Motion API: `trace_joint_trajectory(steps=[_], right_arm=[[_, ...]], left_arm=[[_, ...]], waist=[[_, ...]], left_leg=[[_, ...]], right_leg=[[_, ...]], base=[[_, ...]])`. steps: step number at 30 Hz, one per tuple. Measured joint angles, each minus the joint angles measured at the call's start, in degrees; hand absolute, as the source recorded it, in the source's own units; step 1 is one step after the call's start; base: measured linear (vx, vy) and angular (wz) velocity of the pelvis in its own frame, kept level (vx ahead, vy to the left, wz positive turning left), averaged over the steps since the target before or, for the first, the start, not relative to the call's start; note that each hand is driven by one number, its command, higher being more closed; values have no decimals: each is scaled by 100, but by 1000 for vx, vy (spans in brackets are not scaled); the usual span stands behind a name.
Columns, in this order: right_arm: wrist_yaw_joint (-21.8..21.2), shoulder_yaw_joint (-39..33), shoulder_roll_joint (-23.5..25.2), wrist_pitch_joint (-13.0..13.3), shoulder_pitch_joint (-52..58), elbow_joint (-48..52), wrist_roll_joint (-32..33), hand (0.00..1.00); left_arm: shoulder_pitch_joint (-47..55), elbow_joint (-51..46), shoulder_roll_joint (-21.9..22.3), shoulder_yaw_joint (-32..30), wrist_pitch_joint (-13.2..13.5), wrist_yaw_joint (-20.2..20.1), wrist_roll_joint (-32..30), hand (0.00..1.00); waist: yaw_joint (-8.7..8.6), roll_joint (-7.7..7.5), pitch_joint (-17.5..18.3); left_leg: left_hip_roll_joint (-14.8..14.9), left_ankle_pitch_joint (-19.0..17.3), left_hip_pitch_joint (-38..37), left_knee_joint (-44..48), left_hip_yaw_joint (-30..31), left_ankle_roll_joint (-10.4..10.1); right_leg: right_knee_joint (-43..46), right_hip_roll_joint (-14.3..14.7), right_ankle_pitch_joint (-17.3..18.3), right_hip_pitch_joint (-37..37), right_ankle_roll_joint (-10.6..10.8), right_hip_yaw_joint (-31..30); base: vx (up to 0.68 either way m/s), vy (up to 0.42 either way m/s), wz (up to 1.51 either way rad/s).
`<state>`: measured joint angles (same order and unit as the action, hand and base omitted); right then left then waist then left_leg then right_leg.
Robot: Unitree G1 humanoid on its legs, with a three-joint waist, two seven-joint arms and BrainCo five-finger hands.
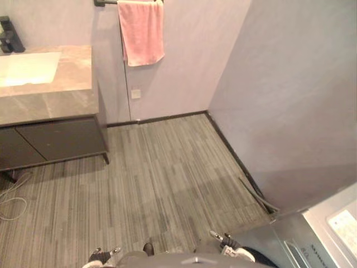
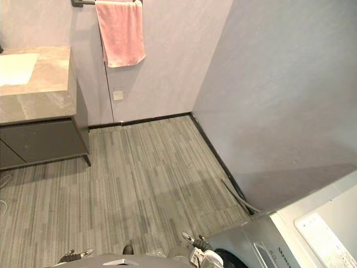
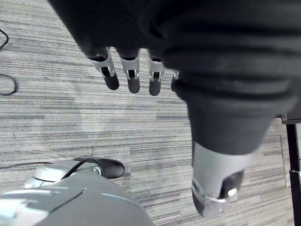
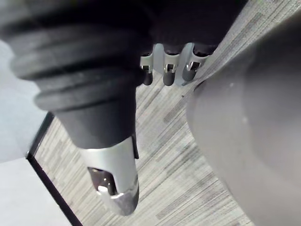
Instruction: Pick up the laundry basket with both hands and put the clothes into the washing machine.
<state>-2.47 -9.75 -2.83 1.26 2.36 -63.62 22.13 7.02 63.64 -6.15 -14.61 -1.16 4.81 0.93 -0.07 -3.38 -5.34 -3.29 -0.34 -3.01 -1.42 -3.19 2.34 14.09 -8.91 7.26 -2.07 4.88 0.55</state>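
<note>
Grey floor [image 1: 167,167] under left hand [image 3: 155,52] and right hand [image 4: 155,33], fingers [image 3: 133,80] loose, empty; washing machine [image 2: 312,234] cropped.

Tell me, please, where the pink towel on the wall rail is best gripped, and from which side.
Probably the free lower edge of the pink towel, pinched from the front, the room side. It hangs flat, draped over the rail and close against the wall, so there seems to be no room to reach behind it.
</note>
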Motion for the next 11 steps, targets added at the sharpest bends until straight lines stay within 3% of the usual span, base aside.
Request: trace_joint_trajectory(steps=[1,4,6,11], right_arm=[[-5,57,31,-23,13,-65,-10,0],[-26,97,-6,-20,18,-219,-128,0],[-29,49,-97,-19,-6,-254,-179,0],[-23,-9,-182,-28,-18,-392,-235,0]], left_arm=[[51,5,-35,11,1,-8,-2,0],[84,220,-27,178,12,-8,5,0],[33,333,18,265,19,-11,16,0],[45,359,17,479,70,-25,158,0]], waist=[[-1,-74,129],[-7,2,366],[-41,132,350],[-36,181,344]], left_leg=[[-35,4,27,-1,25,-35],[54,114,-44,-240,175,-182],[182,216,-130,-353,234,-261],[314,236,-310,-358,342,-348]], right_leg=[[-348,66,-469,174,-15,41],[-763,166,-399,406,124,246],[-794,279,-391,476,118,353],[-902,420,-346,802,39,498]], base=[[141,-218,8],[155,-211,12],[107,-134,23],[40,-91,18]])
